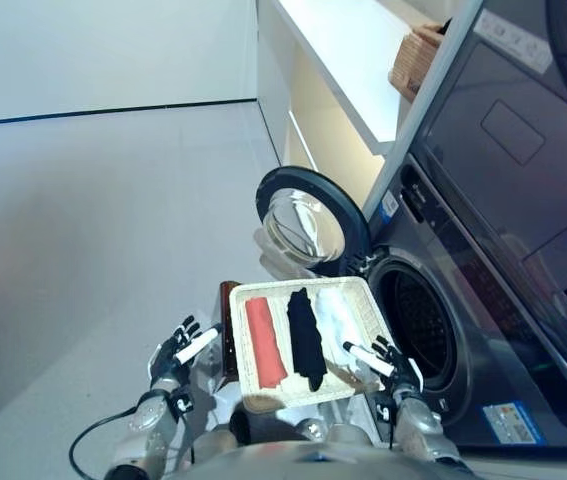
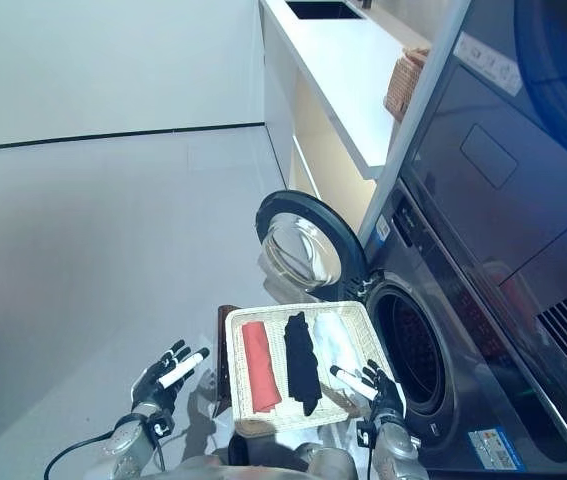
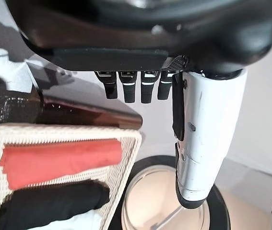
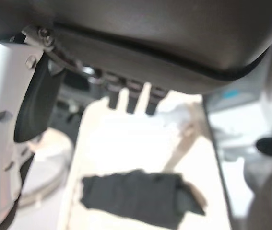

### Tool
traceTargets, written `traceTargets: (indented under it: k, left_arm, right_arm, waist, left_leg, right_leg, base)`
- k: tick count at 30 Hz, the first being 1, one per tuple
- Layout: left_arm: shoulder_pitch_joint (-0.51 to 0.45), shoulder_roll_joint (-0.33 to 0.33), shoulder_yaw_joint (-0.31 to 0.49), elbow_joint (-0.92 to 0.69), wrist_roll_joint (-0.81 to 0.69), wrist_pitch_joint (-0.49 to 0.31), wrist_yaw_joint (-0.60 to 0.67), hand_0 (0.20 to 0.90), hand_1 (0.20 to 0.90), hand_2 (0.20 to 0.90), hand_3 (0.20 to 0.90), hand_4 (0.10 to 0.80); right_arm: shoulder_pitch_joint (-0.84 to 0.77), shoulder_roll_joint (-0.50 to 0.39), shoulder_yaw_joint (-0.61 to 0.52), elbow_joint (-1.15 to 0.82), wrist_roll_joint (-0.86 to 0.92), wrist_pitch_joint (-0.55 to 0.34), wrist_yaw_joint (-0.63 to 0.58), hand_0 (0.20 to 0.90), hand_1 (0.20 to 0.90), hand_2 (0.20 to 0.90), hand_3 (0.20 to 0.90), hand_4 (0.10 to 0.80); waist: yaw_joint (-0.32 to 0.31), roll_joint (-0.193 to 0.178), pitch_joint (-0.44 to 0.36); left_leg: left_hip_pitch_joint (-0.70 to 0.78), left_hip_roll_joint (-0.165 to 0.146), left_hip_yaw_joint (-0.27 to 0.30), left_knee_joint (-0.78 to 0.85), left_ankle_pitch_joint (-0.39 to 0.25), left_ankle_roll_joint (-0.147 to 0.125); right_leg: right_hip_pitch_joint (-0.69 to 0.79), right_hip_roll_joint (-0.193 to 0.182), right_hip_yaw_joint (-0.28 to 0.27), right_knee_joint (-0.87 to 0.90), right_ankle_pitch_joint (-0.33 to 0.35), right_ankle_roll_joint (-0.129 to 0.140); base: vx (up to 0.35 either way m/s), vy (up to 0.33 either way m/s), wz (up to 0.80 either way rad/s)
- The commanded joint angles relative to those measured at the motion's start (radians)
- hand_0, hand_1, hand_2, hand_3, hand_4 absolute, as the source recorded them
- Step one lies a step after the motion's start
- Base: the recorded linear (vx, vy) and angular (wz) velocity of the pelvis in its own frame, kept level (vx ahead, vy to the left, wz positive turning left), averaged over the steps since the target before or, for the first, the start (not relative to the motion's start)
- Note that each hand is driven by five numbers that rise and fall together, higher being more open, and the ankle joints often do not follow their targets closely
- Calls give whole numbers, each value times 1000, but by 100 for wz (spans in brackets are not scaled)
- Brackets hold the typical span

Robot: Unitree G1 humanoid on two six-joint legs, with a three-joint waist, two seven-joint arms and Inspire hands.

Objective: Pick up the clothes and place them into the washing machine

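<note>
A shallow wicker basket (image 1: pixel 247 391) rests on a low dark brown box (image 1: pixel 228 330) beside the washing machine (image 1: pixel 483 300). It holds a folded red cloth (image 1: pixel 263 343), a black cloth (image 1: pixel 306 338) and a white cloth (image 1: pixel 338 318). The machine's round door (image 1: pixel 308 220) stands open and the drum (image 1: pixel 415 322) is dark. My left hand (image 1: pixel 175 349) is open, left of the basket and apart from it. My right hand (image 1: pixel 388 362) is open over the basket's right front corner. The red cloth (image 3: pixel 59 160) and the black cloth (image 3: pixel 49 206) also show in the left wrist view, and the black cloth (image 4: pixel 140 196) in the right wrist view.
A white counter (image 2: pixel 353 70) with a small wicker basket (image 2: pixel 405 82) on it runs behind the machine. Pale floor (image 1: pixel 93 250) lies open to the left.
</note>
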Motion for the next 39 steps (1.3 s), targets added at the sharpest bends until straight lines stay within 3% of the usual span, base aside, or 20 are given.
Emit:
traceTargets:
  k: [1,4,8,12,13,14,15,16,17,18,19,24,28,32,39]
  left_arm:
    - [-28,21,28,-115,-3,-66,-7,900,900,900,900,800]
    - [-15,17,43,-121,-7,-70,-2,900,900,900,900,800]
    - [0,6,74,-111,-27,-73,9,900,900,900,900,800]
    - [-4,-8,68,-121,-80,-77,12,900,900,900,900,800]
    - [-10,-5,52,-141,-88,-82,2,900,900,900,900,800]
    - [-12,-1,44,-157,-82,-86,-5,900,900,900,900,800]
    - [-13,-1,44,-157,-82,-86,-5,900,900,900,900,800]
    - [-26,8,18,-164,-90,-88,-5,900,900,900,900,800]
    - [-29,5,2,-162,-96,-86,-6,900,900,900,900,800]
    - [-30,4,2,-161,-96,-87,-6,900,900,900,900,800]
    - [-49,11,-25,-147,-81,-89,-2,900,900,900,900,800]
    - [-114,63,-67,-176,-51,-102,4,900,900,900,900,800]
    - [-122,78,-72,-214,-48,-110,11,900,900,900,900,800]
    - [-155,90,-113,-238,-49,-111,0,900,900,900,900,800]
    - [-161,104,-177,-269,-45,-100,-7,900,900,900,900,800]
  right_arm:
    - [-46,-51,-29,-80,-9,-46,-17,900,900,900,900,800]
    - [-54,-54,-19,-89,-20,-43,-17,900,900,900,900,800]
    - [-63,-59,3,-118,-46,-37,-11,900,900,900,900,800]
    - [-76,-71,20,-99,-71,-39,-25,900,900,900,900,800]
    - [-88,-87,28,-89,-76,-43,-28,900,900,900,900,800]
    - [-98,-101,32,-72,-81,-47,-28,900,900,900,900,800]
    - [-100,-101,32,-70,-81,-48,-27,900,900,900,900,800]
    - [-153,-131,48,-22,-103,-51,-54,900,900,900,900,800]
    - [-185,-138,55,6,-103,-47,-64,900,900,900,900,800]
    - [-187,-139,55,8,-103,-48,-64,900,900,900,900,800]
    - [-225,-149,49,37,-95,-43,-76,900,900,900,900,800]
    - [-382,-180,41,171,-101,-33,-141,900,900,900,900,800]
    - [-499,-210,33,284,-116,-13,-174,900,900,900,900,800]
    - [-542,-262,25,327,-152,0,-195,900,900,900,900,800]
    - [-635,-311,42,387,-198,27,-216,900,900,900,900,800]
  waist:
    - [-35,-14,17]
    - [-39,-35,31]
    - [-33,-52,48]
    - [-18,-68,78]
    - [-18,-70,101]
    - [-8,-67,121]
    - [-12,-63,120]
    - [-6,-49,140]
    - [-7,-36,130]
    - [-7,-34,130]
    - [-6,-20,141]
    - [4,15,191]
    - [31,40,198]
    - [19,74,214]
    - [36,102,221]
  left_leg:
    - [-16,35,-102,115,-66,-102]
    - [9,35,-119,109,-82,-116]
    - [27,46,-136,99,-92,-131]
    - [-32,79,-166,156,-108,-163]
    - [-109,92,-197,282,-130,-174]
    - [-160,88,-240,368,-122,-184]
    - [-171,90,-246,380,-128,-184]
    - [-227,132,-283,324,-88,-208]
    - [-221,168,-283,257,-50,-222]
    - [-215,171,-282,246,-45,-224]
    - [-240,196,-278,212,-17,-237]
    - [-342,142,-217,272,-44,-225]
    - [-396,134,-200,301,-54,-228]
    - [-488,150,-176,379,-69,-247]
    - [-589,139,-209,490,-103,-235]
  right_leg:
    - [52,-20,-15,-176,193,64]
    - [21,-25,-1,-243,246,92]
    - [-17,-16,5,-250,269,102]
    - [-37,8,-16,-248,210,89]
    - [-40,16,-38,-233,190,68]
    - [-44,21,-46,-227,189,58]
    - [-46,23,-52,-226,189,57]
    - [-53,21,-68,-239,183,66]
    - [-56,21,-74,-257,182,76]
    - [-54,24,-74,-258,182,74]
    - [-80,-4,-67,-253,185,86]
    - [-186,-82,-66,-207,219,88]
    - [-224,-107,-82,-203,232,93]
    - [-298,-140,-77,-122,197,95]
    - [-394,-152,-59,11,139,84]
  base:
    - [105,-128,-8]
    - [103,-116,13]
    - [63,-128,29]
    - [-34,-208,7]
    - [-70,-293,40]
    - [-59,-219,57]
    - [-166,-58,56]
    - [-142,70,43]
    - [-132,59,33]
    - [-62,154,35]
    - [-75,155,28]
    - [-137,134,-1]
    - [-59,48,1]
    - [-49,5,14]
    - [-29,2,29]
